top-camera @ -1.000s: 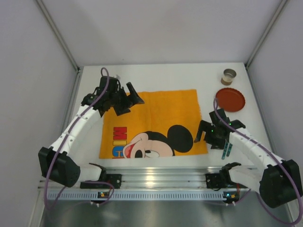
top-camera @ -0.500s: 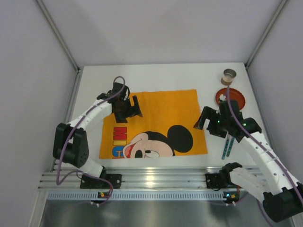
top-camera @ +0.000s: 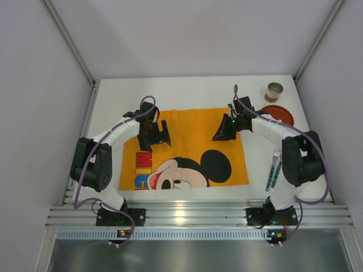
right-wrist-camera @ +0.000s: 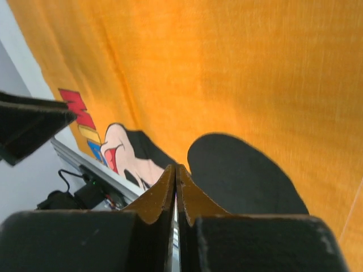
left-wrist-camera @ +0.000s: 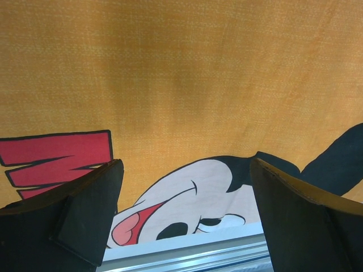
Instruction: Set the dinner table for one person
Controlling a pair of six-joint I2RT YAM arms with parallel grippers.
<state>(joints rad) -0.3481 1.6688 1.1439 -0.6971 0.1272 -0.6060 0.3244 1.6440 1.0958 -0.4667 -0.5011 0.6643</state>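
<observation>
The dinner table point(top-camera: 187, 90) is a white top with an orange Mickey Mouse placemat point(top-camera: 187, 122) lying flat in its middle. My left gripper point(top-camera: 157, 140) hovers over the mat's upper left part, jaws wide open and empty. In the left wrist view the left gripper point(left-wrist-camera: 186, 164) frames Mickey's face on the placemat point(left-wrist-camera: 181, 73). My right gripper point(top-camera: 219, 135) is over the mat's upper right part, shut. In the right wrist view the right gripper point(right-wrist-camera: 176, 170) has its fingers pressed together with nothing showing between them, above the placemat point(right-wrist-camera: 244, 68).
A red plate point(top-camera: 282, 113) lies at the back right, partly behind the right arm, with a small metal-rimmed cup point(top-camera: 274, 90) beyond it. A fork and another blue-handled utensil point(top-camera: 273, 170) lie right of the mat. A ribbed aluminium rail point(top-camera: 187, 212) runs along the near edge.
My right arm swung from the cutlery at the right to the mat's upper right part and its jaws shut. The left gripper moved lower over the mat, staying open.
</observation>
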